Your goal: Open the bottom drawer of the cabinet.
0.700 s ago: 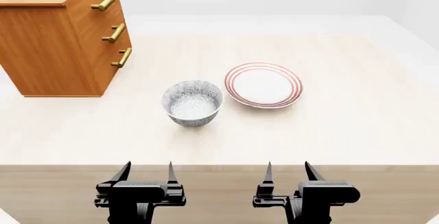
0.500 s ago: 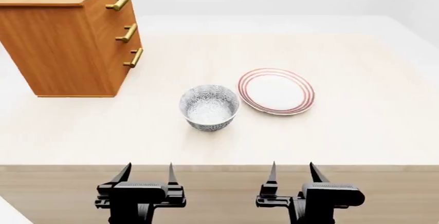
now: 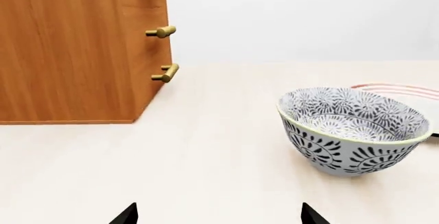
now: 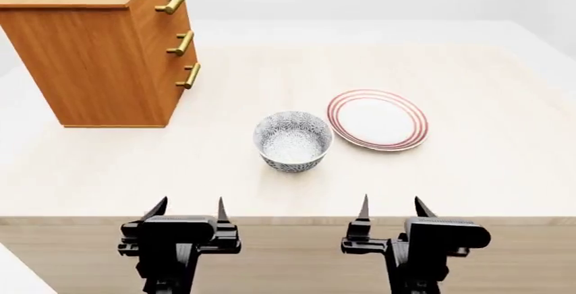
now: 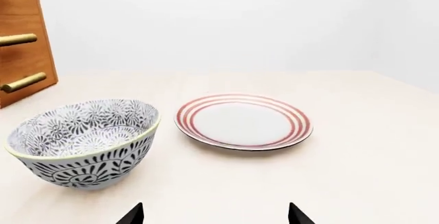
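Note:
The cabinet (image 4: pixel 99 51) is an orange-brown wooden chest at the table's far left, with three shut drawers and gold bar handles. The bottom drawer (image 4: pixel 183 92) is the lowest front, and its handle (image 4: pixel 191 76) also shows in the left wrist view (image 3: pixel 166 73) and the right wrist view (image 5: pixel 23 81). My left gripper (image 4: pixel 188 210) is open and empty at the table's near edge, far from the cabinet. My right gripper (image 4: pixel 392 208) is open and empty at the near edge too. Only the fingertips (image 3: pixel 127 213) show in the wrist views.
A patterned grey bowl (image 4: pixel 293 141) stands mid-table, between my grippers and the cabinet's right side. A white plate with red rings (image 4: pixel 377 119) lies to its right. The pale wooden table (image 4: pixel 468 172) ends at its front edge just before my grippers.
The head view has shifted, so the cabinet, bowl and plate now sit further right in it. Both grippers stay open at the near edge.

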### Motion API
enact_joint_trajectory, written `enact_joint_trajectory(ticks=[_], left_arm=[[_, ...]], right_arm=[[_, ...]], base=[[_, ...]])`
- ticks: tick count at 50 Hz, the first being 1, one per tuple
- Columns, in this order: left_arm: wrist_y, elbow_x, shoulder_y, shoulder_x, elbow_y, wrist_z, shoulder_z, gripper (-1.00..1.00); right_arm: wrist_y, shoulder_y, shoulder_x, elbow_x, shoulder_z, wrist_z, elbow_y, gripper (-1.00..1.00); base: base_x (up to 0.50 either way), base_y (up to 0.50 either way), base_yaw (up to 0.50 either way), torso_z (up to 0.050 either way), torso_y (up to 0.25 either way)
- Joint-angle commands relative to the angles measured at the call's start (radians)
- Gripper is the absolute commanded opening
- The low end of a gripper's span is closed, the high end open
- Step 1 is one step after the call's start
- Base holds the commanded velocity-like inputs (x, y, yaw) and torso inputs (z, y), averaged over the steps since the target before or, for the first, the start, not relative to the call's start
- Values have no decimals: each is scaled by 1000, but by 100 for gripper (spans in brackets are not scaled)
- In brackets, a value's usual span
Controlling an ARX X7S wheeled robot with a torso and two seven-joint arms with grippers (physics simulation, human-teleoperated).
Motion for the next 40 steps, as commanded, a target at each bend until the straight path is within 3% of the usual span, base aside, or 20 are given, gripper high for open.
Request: enact_joint_trajectory(ticks=[1, 7, 40], left_arm=[[-334, -31, -111, -24, 298, -38, 10, 100], [-269, -24, -89, -27, 243, -48, 25, 100], [-211, -35, -89, -62, 179, -79, 59, 100]], right_arm=[[338, 85, 54, -7, -13, 58, -351, 100], [330, 74, 59, 20, -1, 50, -349, 100], [294, 73, 75, 67, -10, 58, -301, 100]], base=[[0, 0, 0, 0, 0], [350, 0, 0, 0, 0], [500, 0, 0, 0, 0]])
